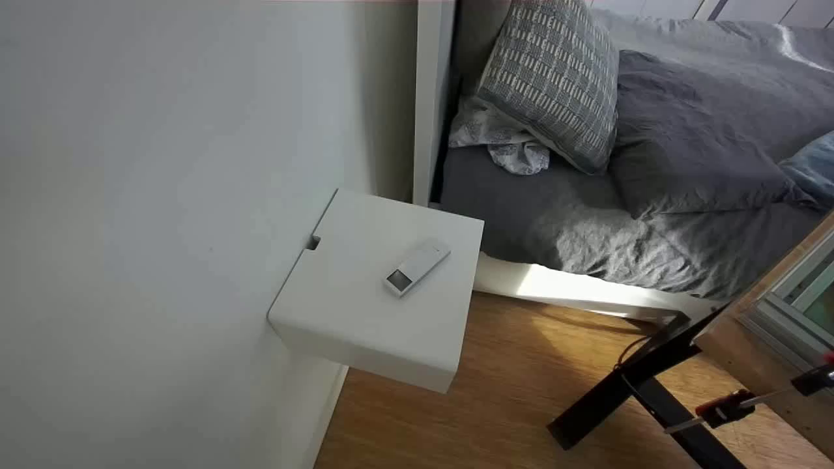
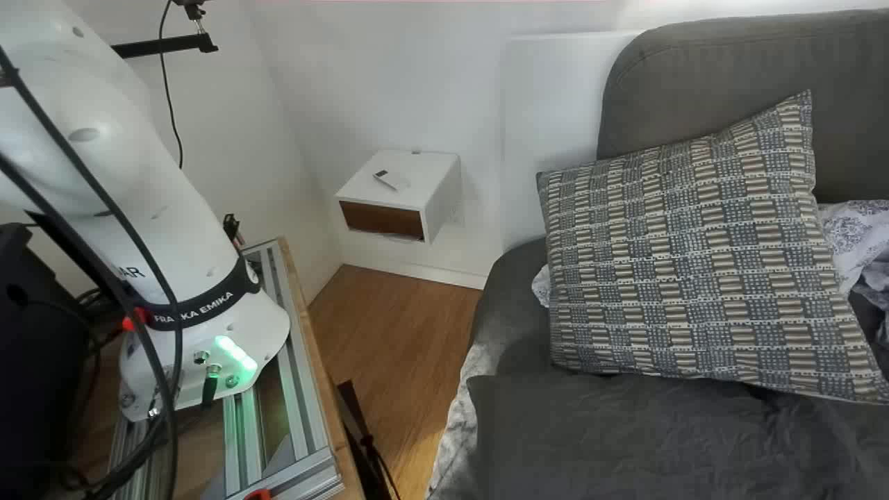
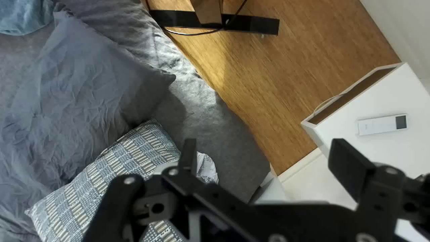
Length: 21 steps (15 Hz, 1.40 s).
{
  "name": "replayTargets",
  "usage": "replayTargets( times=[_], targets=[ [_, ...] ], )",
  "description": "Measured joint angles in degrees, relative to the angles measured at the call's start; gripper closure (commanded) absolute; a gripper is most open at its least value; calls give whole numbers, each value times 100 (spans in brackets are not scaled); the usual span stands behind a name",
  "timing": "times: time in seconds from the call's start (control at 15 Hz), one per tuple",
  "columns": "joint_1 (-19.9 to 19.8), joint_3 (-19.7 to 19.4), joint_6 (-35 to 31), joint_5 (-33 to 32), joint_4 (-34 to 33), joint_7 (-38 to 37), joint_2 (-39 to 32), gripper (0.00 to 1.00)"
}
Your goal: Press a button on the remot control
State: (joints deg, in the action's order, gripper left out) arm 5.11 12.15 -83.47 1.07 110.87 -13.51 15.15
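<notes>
A white remote control with a small dark screen lies flat on top of a white wall-mounted nightstand. The remote (image 1: 422,262) and the nightstand (image 1: 339,280) show in an exterior view. The remote (image 2: 389,181) and the nightstand (image 2: 441,187) also show, smaller, in an exterior view. In the wrist view the remote (image 3: 379,125) lies on the nightstand (image 3: 420,101) at the right, beyond the right finger. My gripper (image 3: 264,148) is open, its black fingers wide apart with nothing between them. It is high above the scene, apart from the remote. Both exterior views leave the gripper out.
A bed with grey bedding (image 1: 704,137) and a patterned pillow (image 1: 554,85) stands beside the nightstand. The white arm (image 2: 180,236) is mounted on a wood-and-aluminium stand (image 2: 305,389) with black legs (image 1: 625,384). A white wall (image 1: 163,228) borders the nightstand.
</notes>
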Motion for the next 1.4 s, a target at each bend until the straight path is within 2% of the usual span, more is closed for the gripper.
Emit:
replayTargets(
  times=[0.87,1.13,1.4],
  targets=[
    [15,1,-6,-44,-4,16,-7,0],
    [347,279,-280,-265,-63,183,-344,0],
    [870,708,-804,-536,-220,284,-1117,0]
  ],
)
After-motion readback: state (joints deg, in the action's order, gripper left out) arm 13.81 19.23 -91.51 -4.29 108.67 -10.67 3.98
